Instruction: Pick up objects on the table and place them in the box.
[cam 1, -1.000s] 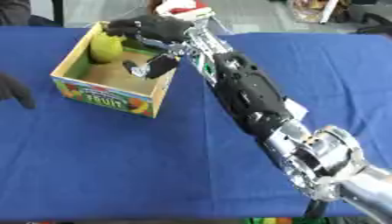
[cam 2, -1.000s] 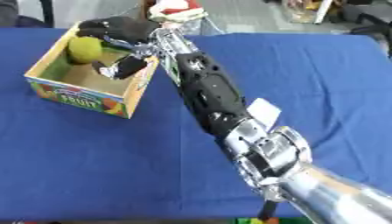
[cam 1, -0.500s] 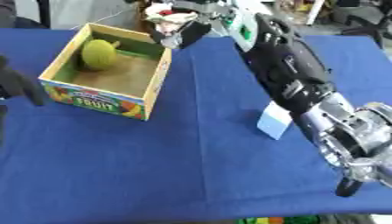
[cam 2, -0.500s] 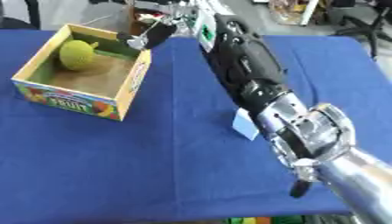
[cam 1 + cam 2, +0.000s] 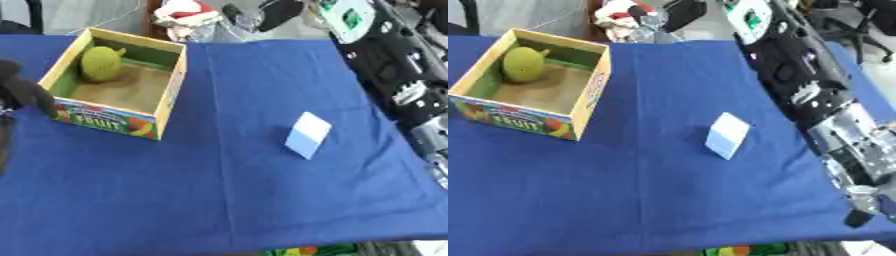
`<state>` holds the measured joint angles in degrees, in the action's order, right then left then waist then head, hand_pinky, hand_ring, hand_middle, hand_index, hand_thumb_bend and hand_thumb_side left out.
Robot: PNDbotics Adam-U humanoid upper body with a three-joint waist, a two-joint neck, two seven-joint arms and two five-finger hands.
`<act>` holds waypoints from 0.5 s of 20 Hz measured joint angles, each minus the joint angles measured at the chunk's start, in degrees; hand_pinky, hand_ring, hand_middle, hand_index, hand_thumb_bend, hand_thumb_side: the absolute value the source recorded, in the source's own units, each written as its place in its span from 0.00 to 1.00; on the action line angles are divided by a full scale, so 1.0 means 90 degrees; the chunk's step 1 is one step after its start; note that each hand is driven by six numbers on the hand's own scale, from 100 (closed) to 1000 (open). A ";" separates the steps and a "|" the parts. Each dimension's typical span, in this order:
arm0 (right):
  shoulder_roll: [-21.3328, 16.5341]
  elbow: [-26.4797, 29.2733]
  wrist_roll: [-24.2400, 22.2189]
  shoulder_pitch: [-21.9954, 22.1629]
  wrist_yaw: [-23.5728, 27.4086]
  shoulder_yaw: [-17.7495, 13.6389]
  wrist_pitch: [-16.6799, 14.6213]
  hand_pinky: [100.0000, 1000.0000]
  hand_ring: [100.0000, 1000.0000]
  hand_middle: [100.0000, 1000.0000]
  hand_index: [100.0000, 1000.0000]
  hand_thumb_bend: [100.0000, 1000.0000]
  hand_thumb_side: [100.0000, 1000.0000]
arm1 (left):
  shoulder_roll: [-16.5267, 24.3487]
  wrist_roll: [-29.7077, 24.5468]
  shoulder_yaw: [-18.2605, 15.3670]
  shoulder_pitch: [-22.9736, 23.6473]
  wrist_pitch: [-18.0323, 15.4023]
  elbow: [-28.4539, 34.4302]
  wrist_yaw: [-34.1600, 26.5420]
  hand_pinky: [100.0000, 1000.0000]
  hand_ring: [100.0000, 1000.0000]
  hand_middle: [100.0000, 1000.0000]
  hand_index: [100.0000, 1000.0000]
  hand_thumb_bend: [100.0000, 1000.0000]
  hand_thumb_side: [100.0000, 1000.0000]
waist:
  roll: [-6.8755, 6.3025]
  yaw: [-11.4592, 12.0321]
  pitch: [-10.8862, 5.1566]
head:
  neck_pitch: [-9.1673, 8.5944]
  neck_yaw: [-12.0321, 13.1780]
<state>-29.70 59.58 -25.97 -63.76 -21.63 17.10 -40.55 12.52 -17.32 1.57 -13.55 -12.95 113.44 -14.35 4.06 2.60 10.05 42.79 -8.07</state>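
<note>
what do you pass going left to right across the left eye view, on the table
left hand at the left edge → green fruit in the box → box far right wall → white block on the blue cloth → right arm along the right edge

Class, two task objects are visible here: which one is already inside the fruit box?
The green round fruit, lying in the far left corner of the fruit box. The small white-and-pale-blue block sits outside on the blue tablecloth.
</note>
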 measured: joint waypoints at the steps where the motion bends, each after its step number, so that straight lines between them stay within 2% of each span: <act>1: -0.0138 0.0153 -0.0061 0.0112 0.0206 0.0044 0.0061 0.93 0.97 0.98 1.00 0.00 0.42 | 0.0001 0.0015 -0.0006 0.0005 0.0003 0.0000 0.0010 0.35 0.45 0.34 0.68 0.00 0.73 | 0.0000 -0.0031 0.0002 | 0.0000 0.0022; 5: -0.0630 0.0769 -0.0283 0.0584 0.0940 0.0123 0.0283 0.93 0.98 0.99 1.00 0.00 0.41 | 0.0002 0.0057 -0.0032 0.0042 0.0015 -0.0001 0.0063 0.34 0.45 0.34 0.68 0.00 0.73 | -0.0001 -0.0120 0.0007 | 0.0000 0.0086; 7: -0.0813 0.0994 -0.0372 0.0786 0.1125 0.0119 0.0372 0.94 0.99 1.00 1.00 0.00 0.45 | 0.0003 0.0069 -0.0033 0.0050 0.0019 -0.0002 0.0089 0.34 0.45 0.34 0.68 0.00 0.73 | -0.0003 -0.0142 0.0015 | 0.0002 0.0107; 8: -0.0888 0.1080 -0.0410 0.0886 0.1165 0.0105 0.0410 0.94 0.99 1.00 1.00 0.00 0.39 | 0.0003 0.0079 -0.0034 0.0053 0.0018 -0.0003 0.0094 0.34 0.45 0.33 0.67 0.00 0.73 | -0.0006 -0.0155 0.0018 | 0.0003 0.0110; 9: -0.0958 0.1146 -0.0446 0.0981 0.1189 0.0097 0.0446 0.94 0.99 1.00 1.00 0.00 0.48 | 0.0003 0.0089 -0.0035 0.0058 0.0018 -0.0004 0.0107 0.34 0.45 0.33 0.67 0.00 0.73 | -0.0008 -0.0166 0.0019 | 0.0003 0.0114; 10: -0.1018 0.1196 -0.0480 0.1075 0.1199 0.0083 0.0480 0.94 0.99 1.00 1.00 0.00 0.50 | 0.0003 0.0099 -0.0037 0.0065 0.0019 -0.0004 0.0122 0.34 0.45 0.33 0.67 0.00 0.73 | -0.0010 -0.0174 0.0019 | 0.0004 0.0122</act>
<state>-38.86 70.34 -30.29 -54.08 -10.84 17.85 -36.24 12.54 -16.43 1.24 -12.96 -12.77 113.40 -13.26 3.97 1.04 10.22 42.83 -6.97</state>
